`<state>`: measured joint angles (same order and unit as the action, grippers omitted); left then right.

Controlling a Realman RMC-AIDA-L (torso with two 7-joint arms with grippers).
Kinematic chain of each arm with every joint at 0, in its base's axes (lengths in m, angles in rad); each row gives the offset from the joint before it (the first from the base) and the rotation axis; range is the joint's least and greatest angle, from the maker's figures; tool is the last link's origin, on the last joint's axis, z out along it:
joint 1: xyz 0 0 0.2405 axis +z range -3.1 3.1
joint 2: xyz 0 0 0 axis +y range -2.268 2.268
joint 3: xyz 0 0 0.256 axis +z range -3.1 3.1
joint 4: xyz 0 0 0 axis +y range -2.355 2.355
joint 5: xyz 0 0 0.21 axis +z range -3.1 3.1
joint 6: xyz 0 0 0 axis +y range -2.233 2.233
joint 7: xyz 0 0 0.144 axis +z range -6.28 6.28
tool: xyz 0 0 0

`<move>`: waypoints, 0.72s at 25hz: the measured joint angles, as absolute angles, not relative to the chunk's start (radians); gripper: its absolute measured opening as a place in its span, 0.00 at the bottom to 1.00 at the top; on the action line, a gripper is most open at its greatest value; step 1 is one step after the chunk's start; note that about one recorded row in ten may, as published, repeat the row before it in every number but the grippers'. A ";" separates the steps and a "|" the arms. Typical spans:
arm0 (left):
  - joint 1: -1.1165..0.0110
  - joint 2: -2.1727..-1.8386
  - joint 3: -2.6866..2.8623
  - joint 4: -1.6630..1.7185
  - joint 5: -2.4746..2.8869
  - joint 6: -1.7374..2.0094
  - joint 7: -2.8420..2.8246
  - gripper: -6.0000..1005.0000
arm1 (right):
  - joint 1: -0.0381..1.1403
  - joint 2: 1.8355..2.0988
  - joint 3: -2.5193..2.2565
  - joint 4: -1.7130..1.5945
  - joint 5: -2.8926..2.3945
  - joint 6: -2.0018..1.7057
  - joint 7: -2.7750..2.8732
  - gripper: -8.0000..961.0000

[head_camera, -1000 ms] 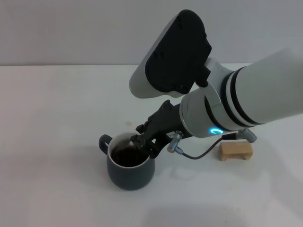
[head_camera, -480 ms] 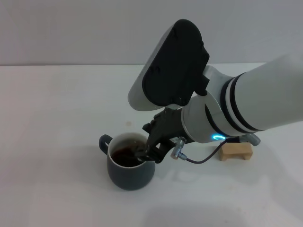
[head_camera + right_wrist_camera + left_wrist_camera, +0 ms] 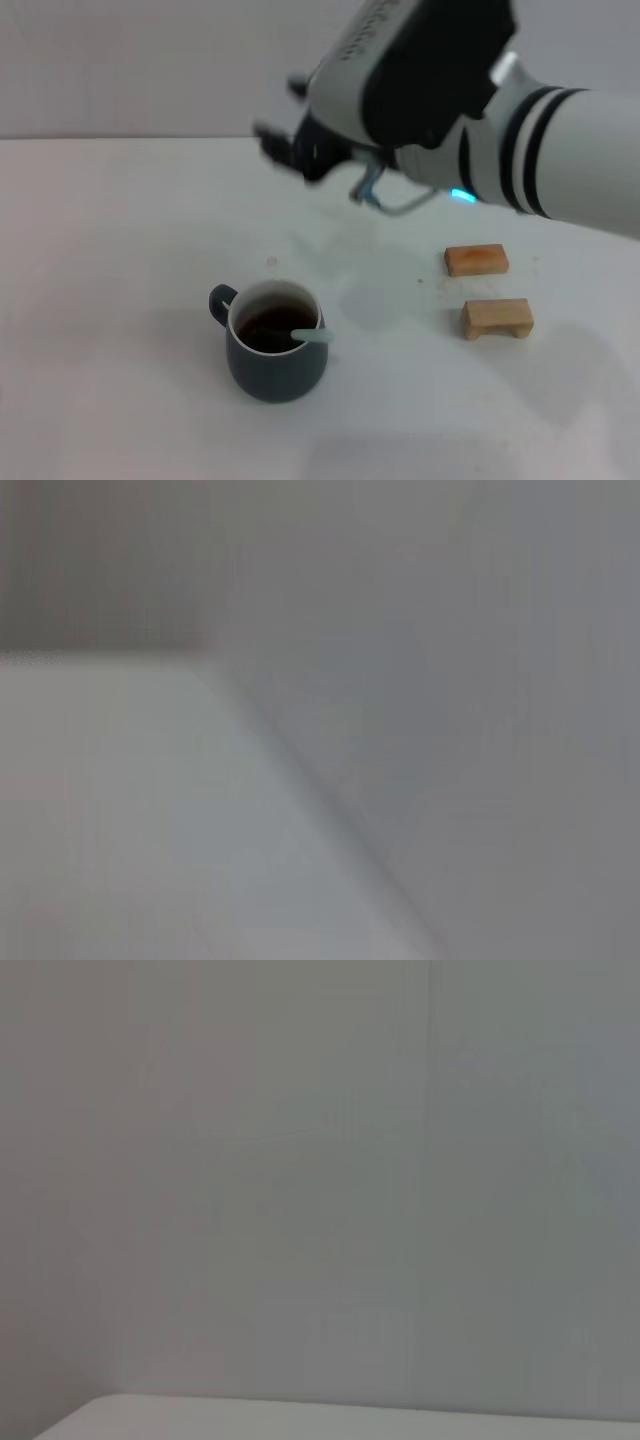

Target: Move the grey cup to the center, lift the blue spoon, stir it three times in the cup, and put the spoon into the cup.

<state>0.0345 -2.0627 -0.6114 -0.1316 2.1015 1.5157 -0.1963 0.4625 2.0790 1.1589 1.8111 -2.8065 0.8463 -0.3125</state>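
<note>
The grey cup stands on the white table near the front, handle to the left, with dark brown liquid inside. The blue spoon rests in the cup, bowl down in the liquid, its pale blue handle leaning on the right rim. My right gripper is high above the table, up and behind the cup, well apart from it, open and holding nothing. Both wrist views show only the wall and a strip of table. The left gripper does not show.
Two small wooden blocks lie to the right of the cup: one farther back and one nearer. The right arm's white body spans the upper right of the head view.
The right gripper has let go of the spoon and risen from the cup's rim up and back. The spoon now stays in the cup, and both wooden blocks are uncovered.
</note>
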 joint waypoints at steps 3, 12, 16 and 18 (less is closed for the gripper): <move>0.031 -2.063 -0.614 -0.132 2.102 1.514 -0.196 0.86 | 0.355 2.077 1.106 1.779 -2.896 0.522 -0.324 0.54; 0.035 -2.062 -0.617 -0.136 2.102 1.549 -0.196 0.86 | 0.114 2.083 1.010 1.404 -2.903 -0.441 -0.429 0.55; 0.037 -2.062 -0.617 -0.137 2.099 1.565 -0.204 0.86 | 0.076 2.086 0.963 1.200 -2.765 -0.705 -0.435 0.58; 0.036 -2.062 -0.617 -0.135 2.097 1.568 -0.207 0.86 | 0.072 2.086 0.952 1.158 -2.738 -0.744 -0.437 0.60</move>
<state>0.0363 -2.0616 -0.6175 -0.1351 2.0970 1.5679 -0.2071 0.0723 2.0858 0.9524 1.1580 -2.7379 -0.7442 -0.4365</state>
